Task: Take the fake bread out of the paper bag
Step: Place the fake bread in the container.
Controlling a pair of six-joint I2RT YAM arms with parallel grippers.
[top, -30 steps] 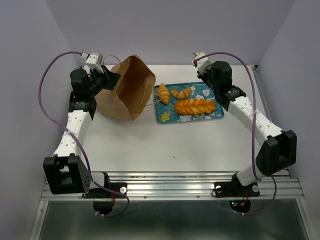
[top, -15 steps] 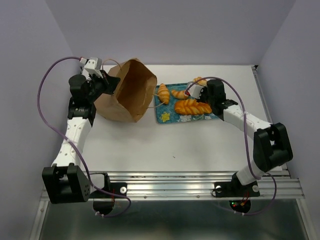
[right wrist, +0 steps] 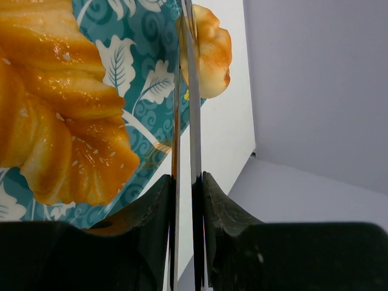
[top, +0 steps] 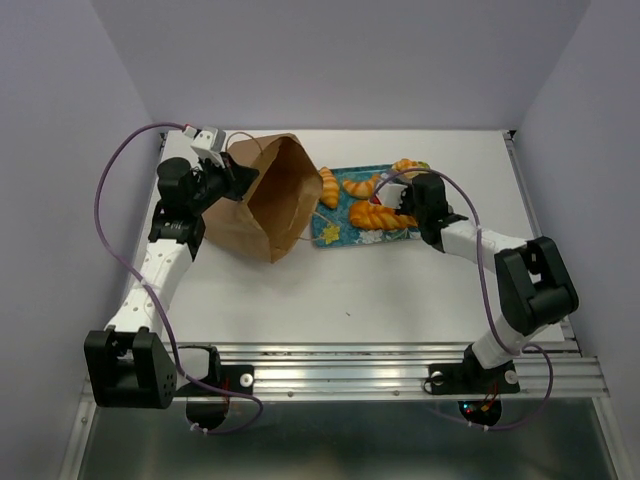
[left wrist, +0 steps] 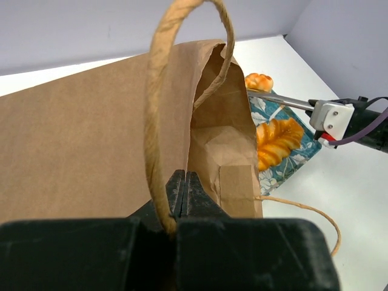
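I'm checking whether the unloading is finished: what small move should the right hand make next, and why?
Probably open the right hand a little to let go of the bun on the tray. It is shut on the bun beside the braided loaf, and both croissants also lie outside the paper bag, whose visible inside looks empty while the left hand pinches its handle.

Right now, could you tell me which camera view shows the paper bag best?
Top external: the whole paper bag shows, mouth toward the tray. Left wrist crops it to one wall and the mouth; right wrist misses it.
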